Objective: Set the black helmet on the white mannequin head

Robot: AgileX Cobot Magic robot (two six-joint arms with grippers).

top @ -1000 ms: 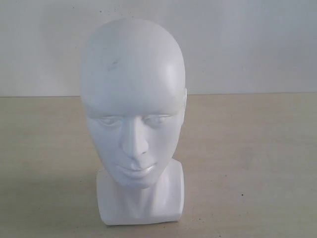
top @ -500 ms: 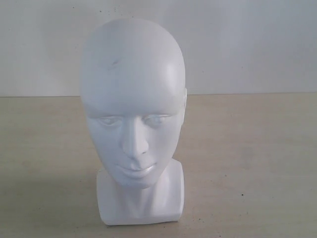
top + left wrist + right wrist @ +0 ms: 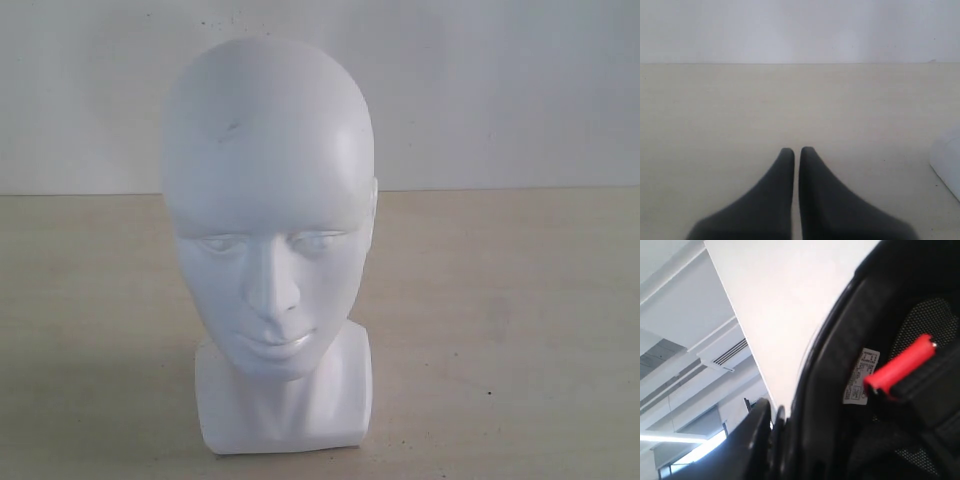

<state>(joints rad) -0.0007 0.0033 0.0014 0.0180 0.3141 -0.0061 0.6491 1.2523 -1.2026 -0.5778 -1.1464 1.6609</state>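
The white mannequin head (image 3: 268,200) stands upright on its squarish base, facing the exterior camera; its crown is bare. A corner of that base (image 3: 947,162) shows at the edge of the left wrist view. My left gripper (image 3: 797,150) hovers low over the table beside it, shut with nothing between its fingers. The black helmet (image 3: 840,365) fills the right wrist view, its padded lining toward the camera. My right gripper (image 3: 795,440) is shut on the helmet's rim, with one finger (image 3: 756,435) outside the shell and the other hidden. Neither gripper nor the helmet appears in the exterior view.
A beige table (image 3: 500,320) runs back to a plain white wall (image 3: 500,90). Inside the helmet are a red strap tab (image 3: 900,365) and a white label (image 3: 860,376). Ceiling beams and a strip light (image 3: 695,450) show past the helmet, so the right wrist camera points upward.
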